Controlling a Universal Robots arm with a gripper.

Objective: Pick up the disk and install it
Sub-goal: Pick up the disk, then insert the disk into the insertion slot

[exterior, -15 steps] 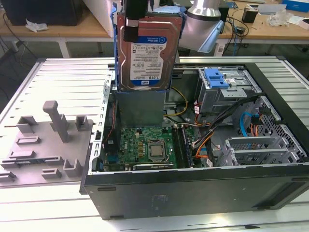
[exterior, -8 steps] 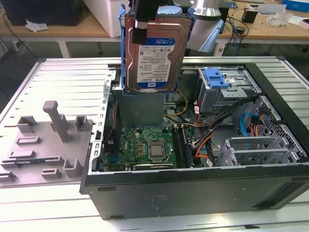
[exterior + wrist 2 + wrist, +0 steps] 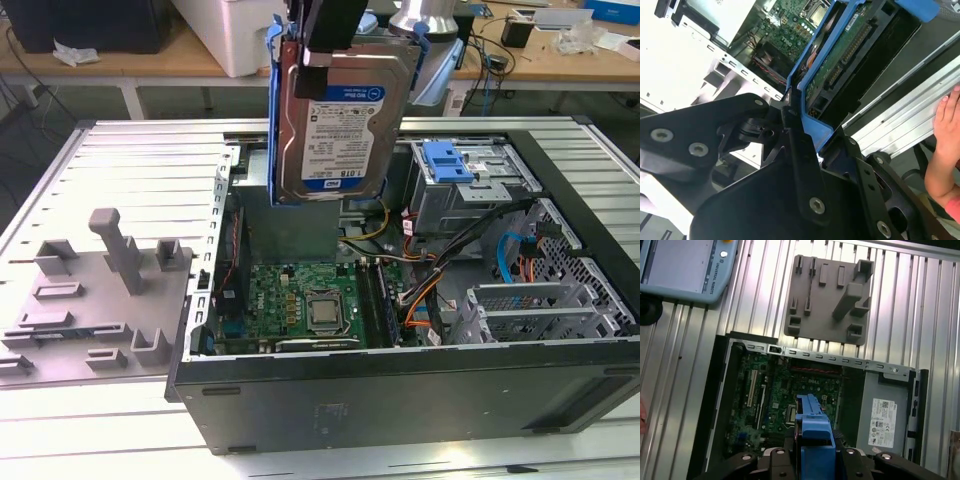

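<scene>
While the pincer clamps it, disk upright, above open computer case.

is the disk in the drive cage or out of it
Out: the gripper holds the disk upright in the air above the open computer case, clear of the drive cage.

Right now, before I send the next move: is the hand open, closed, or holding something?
The hand: shut on the disk, holding it upright above the open computer case.
</scene>
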